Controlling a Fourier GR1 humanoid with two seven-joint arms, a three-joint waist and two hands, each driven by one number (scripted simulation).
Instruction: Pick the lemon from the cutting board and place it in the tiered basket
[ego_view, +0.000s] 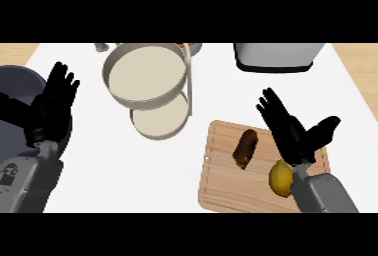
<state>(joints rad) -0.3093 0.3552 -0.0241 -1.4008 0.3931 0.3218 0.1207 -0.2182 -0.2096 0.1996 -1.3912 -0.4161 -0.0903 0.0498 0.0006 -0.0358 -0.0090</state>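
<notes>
Head view: a smooth white counter (221, 70) is seen, with a rectangular wooden cutting board (221, 190) at near right. On its right part an oval yellow lemon (280, 178) lies, just beside the grey wrist of the right hand (295, 135), whose black fingers are spread apart above the board, holding nothing. An elongated dark brown object (246, 148) rests left of the lemon. Farther left, the round two-level tiered basket (148, 75) stands. The left hand (55, 107) rests open at the left edge, fingers up.
</notes>
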